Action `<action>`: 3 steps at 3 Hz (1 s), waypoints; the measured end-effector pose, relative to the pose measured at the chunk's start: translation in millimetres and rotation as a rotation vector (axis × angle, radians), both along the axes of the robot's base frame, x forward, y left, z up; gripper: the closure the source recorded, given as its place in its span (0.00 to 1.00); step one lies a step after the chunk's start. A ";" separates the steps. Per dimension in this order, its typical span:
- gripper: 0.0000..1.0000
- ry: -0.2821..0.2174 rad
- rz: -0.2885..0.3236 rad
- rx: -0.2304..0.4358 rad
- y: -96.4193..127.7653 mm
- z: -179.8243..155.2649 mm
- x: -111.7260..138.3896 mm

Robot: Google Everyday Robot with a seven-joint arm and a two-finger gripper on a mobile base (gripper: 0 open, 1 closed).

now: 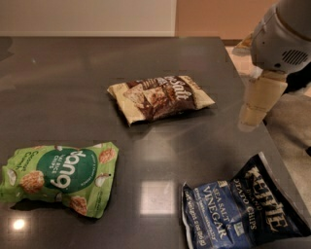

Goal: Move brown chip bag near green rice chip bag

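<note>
The brown chip bag [160, 97] lies flat near the middle of the dark table [68, 78], its white "Salt" lettering toward the right. The green rice chip bag [60, 175] lies at the front left, well apart from the brown bag. My gripper [252, 116] hangs at the right edge of the table, on a white arm housing [284, 39]. It is to the right of the brown bag, above the tabletop, and touches nothing.
A dark blue Kettle salt and vinegar bag [243, 209] lies at the front right corner. The table's right edge runs just under the gripper, with light floor [291, 131] beyond. A pale wall [97, 14] stands behind the table.
</note>
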State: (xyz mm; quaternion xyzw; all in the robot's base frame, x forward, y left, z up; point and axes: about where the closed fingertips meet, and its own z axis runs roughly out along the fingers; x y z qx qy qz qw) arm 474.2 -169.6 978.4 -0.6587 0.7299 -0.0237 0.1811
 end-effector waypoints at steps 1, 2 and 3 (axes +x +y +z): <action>0.00 -0.020 0.045 0.013 25.6 -10.3 23.5; 0.00 -0.035 0.079 0.024 52.2 -23.6 55.1; 0.00 -0.031 0.103 0.031 77.0 -39.8 88.8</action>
